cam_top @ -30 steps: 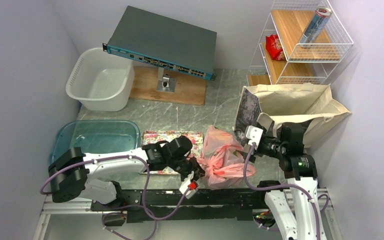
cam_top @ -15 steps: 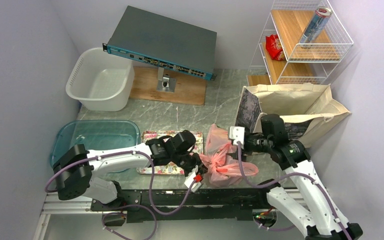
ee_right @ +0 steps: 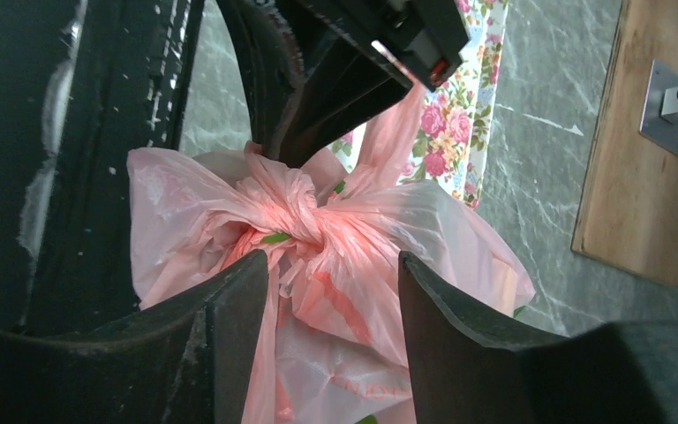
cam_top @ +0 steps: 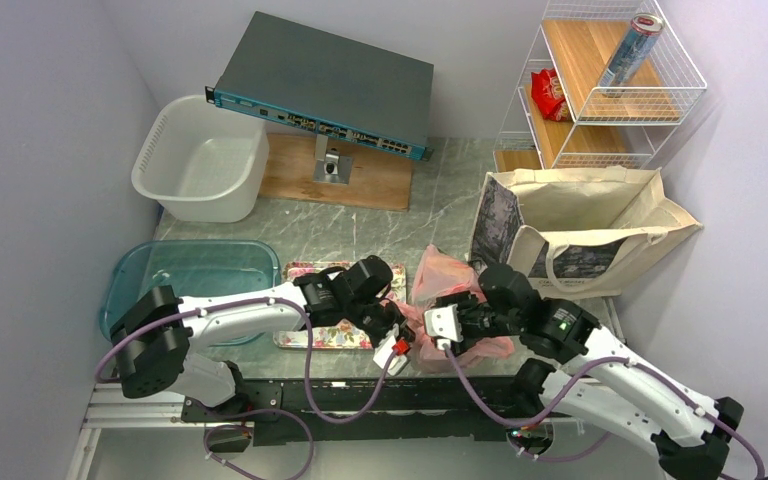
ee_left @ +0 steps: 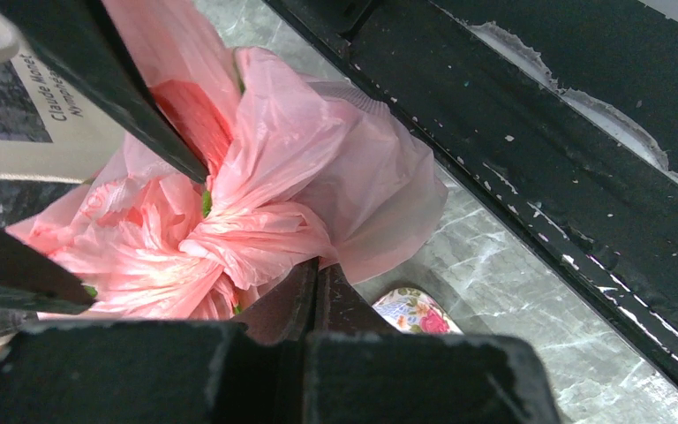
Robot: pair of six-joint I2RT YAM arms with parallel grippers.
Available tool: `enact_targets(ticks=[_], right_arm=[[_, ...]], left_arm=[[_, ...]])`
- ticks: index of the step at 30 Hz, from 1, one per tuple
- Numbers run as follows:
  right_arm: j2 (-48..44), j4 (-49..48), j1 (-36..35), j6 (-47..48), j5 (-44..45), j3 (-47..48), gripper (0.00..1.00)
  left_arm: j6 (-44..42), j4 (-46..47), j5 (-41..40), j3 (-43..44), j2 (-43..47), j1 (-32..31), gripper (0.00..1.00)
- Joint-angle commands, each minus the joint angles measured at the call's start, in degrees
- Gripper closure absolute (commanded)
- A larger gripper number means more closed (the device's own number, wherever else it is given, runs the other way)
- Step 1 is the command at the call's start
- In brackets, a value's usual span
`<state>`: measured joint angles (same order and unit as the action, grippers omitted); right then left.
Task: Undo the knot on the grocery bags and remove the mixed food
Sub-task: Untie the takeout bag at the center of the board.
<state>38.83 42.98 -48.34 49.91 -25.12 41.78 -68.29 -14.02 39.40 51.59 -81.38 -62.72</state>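
Observation:
The pink plastic bag (cam_top: 438,272) lies near the table's front edge, its knot (ee_right: 305,221) a twisted lump on top. My left gripper (ee_left: 316,267) is shut, its tips pinching a fold of the bag just beside the knot (ee_left: 229,240). From the right, my right gripper (ee_right: 332,265) stands open over the bag, one finger on each side of the bunched plastic just short of the knot. A green sliver (ee_right: 274,238) of the mixed food peeks out at the knot; the rest is hidden inside. The beige canvas tote (cam_top: 580,210) stands open behind, to the right.
A floral tray (cam_top: 310,272) lies left of the bag, under my left arm. Further left are a teal tub (cam_top: 160,275) and a white basin (cam_top: 200,165). Behind sit a network switch (cam_top: 330,85) and a wire shelf (cam_top: 570,140) holding a can (cam_top: 632,50) and a red packet (cam_top: 548,92).
My right arm has swung left from the tote and down over the pink bag, its jaws narrowing. The left gripper stays shut at the bag, barely shifted.

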Motion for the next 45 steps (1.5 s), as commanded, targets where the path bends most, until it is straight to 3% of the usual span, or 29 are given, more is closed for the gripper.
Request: enact_targets(ticks=[1, 10, 12, 14, 19, 24, 31, 38, 41, 42, 45], right_arm=[[0.3, -9.2, -4.0, -1.5, 13.3, -3.7, 0.46], [1.2, -16.6, -4.6, -1.9, 23.5, -7.4, 0.60], [1.5, -16.8, -4.6, -2.4, 24.6, -7.7, 0.72], [1.6, -17.8, -4.6, -3.4, 26.2, -7.6, 1.00], [0.8, -20.4, -3.4, -5.9, 31.0, -6.4, 1.00], [-0.9, -22.3, 2.8, -8.9, 31.8, -4.0, 1.00], [0.1, -23.0, 16.2, -14.3, 25.5, 0.3, 1.00], [-1.4, -22.0, 18.5, -15.6, 20.6, 0.6, 1.00], [-2.4, -15.5, 18.6, -10.0, 10.9, 0.9, 1.00], [-2.6, -12.7, 18.5, -8.2, 8.0, 1.0, 0.98], [-4.3, -9.9, 18.5, -3.5, 2.7, -0.3, 0.56]], left_arm=[[1.4, 2.4, 2.2, 2.1, 0.4, 0.4, 1.00], [-3.3, 0.1, 3.4, 0.4, 1.8, 0.2, 1.00], [-4.1, -0.3, 3.5, -0.1, 2.1, 0.1, 1.00], [-4.0, -0.4, 3.6, -0.2, 2.2, 0.0, 1.00], [-8.1, -4.0, 3.7, -1.2, 2.8, -0.6, 1.00], [-14.4, -9.3, 3.7, -3.3, 3.9, -2.5, 1.00], [-17.1, -10.2, 2.5, -5.9, 4.3, -3.3, 1.00], [-17.3, -10.2, 1.8, -7.6, 5.4, -3.2, 1.00], [-11.7, -6.3, 2.2, -6.5, 5.3, -2.3, 1.00], [-10.7, -6.0, 2.5, -5.6, 4.9, -1.8, 1.00], [-10.7, -6.5, 3.1, -3.4, 4.3, -1.0, 1.00]])
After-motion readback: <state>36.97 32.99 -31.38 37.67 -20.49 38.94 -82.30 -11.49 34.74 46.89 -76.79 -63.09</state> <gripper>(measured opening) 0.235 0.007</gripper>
